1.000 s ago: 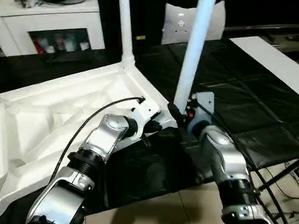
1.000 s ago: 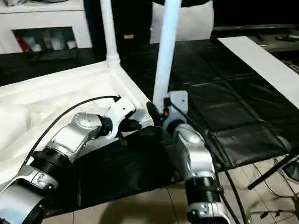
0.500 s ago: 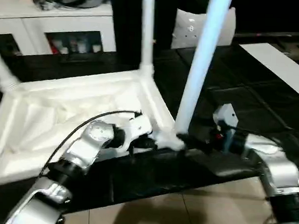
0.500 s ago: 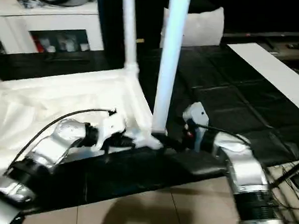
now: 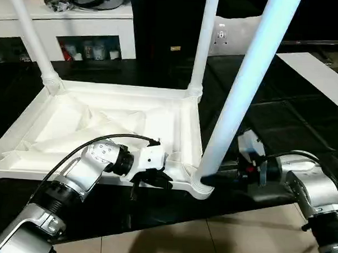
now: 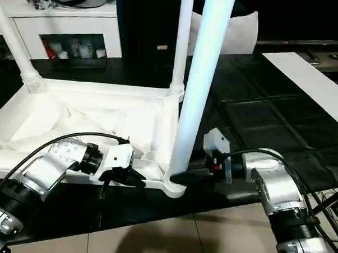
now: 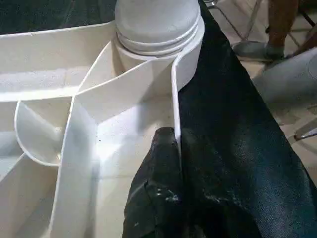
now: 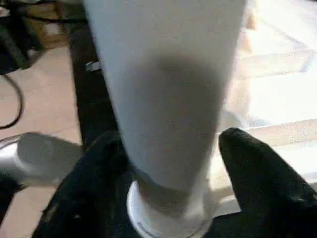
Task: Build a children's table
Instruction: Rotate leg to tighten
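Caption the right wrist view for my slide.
Right pincer straddles the white tapered plastic leg just above its round corner socket.

Three upright legs (image 5: 237, 101) fence the upturned table top (image 5: 101, 129); ribs cut its inside into shallow bays. Open room lies between the legs, and over the black mat (image 5: 281, 120) to the right.

Looks like a lived-in room; white cabinet (image 5: 66, 29) with glass doors holding jars; black-covered table; tiled floor (image 5: 209, 243).
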Available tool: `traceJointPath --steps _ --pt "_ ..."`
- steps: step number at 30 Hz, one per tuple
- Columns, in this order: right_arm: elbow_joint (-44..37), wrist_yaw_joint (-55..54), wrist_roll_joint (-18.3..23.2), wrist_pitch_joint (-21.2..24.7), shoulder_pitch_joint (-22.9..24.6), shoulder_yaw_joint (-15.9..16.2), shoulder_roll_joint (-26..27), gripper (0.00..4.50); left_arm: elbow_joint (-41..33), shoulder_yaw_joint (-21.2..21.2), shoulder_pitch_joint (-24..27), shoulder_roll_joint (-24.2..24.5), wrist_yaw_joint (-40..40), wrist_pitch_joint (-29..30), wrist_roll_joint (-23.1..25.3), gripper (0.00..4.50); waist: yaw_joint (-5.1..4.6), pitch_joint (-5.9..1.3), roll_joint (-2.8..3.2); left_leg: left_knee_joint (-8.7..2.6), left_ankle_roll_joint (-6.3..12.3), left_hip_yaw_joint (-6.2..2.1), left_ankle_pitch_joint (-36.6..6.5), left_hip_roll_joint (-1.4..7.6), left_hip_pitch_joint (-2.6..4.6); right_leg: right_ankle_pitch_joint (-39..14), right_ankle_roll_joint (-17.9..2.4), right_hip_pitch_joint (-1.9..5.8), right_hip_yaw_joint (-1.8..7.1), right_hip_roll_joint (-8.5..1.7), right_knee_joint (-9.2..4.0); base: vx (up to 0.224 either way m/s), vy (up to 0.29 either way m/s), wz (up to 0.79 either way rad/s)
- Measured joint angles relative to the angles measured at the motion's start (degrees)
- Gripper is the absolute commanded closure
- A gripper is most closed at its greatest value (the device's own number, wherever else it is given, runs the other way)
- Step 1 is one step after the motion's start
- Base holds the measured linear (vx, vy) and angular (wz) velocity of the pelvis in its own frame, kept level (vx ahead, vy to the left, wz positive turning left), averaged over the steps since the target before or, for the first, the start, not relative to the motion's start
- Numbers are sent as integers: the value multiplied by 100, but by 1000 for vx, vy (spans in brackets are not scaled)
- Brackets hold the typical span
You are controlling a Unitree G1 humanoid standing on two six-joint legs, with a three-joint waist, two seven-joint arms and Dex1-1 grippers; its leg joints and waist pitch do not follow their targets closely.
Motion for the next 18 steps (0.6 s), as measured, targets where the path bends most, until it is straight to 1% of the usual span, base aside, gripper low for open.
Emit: traceJointPath --steps 2,4,5,6,9,10,13,18 --pt "49 132 15 3 -24 8 -25 165 0 -7 0 20 -62 -43 -2 450 16 0 0 -1 0 0 0 1 0 0 0 -1 0 1 0 0 0 0" --pt "58 222 17 2 -40 14 -54 170 0 -19 0 52 -111 -57 -4 450 31 0 0 -2 0 0 0 1 0 0 0 -1 0 1 0 0 0 0" --pt "66 255 17 -6 -53 23 -65 184 0 -25 0 60 -129 -60 -7 450 34 0 0 -2 0 0 0 1 0 0 1 -1 0 1 0 0 0 0" --pt "73 293 17 -10 -57 27 -72 209 0 -29 0 67 -149 -64 -10 450 38 0 -1 -1 0 0 0 1 0 0 0 -1 0 1 0 0 0 0" --pt "80 302 14 -58 -56 49 -83 218 2 -40 -2 79 -211 -79 -20 450 42 -1 -1 -1 -1 0 0 0 0 0 1 -1 0 0 0 0 0 0" --pt "80 302 13 -79 -56 52 -85 243 2 -40 -2 80 -214 -81 -20 450 42 -1 -1 -1 -1 0 0 1 0 0 0 -1 0 1 0 0 0 0" --pt "91 302 7 -122 -56 58 -85 255 5 -40 -3 80 -215 -83 -19 450 42 -1 -1 -1 -1 1 0 0 0 0 1 -1 0 1 0 0 0 0" --pt "96 301 -12 -163 -56 63 -84 262 36 -40 -12 77 -214 -95 -23 450 41 -1 -2 -1 -1 0 0 0 1 0 1 0 0 1 0 0 0 0"
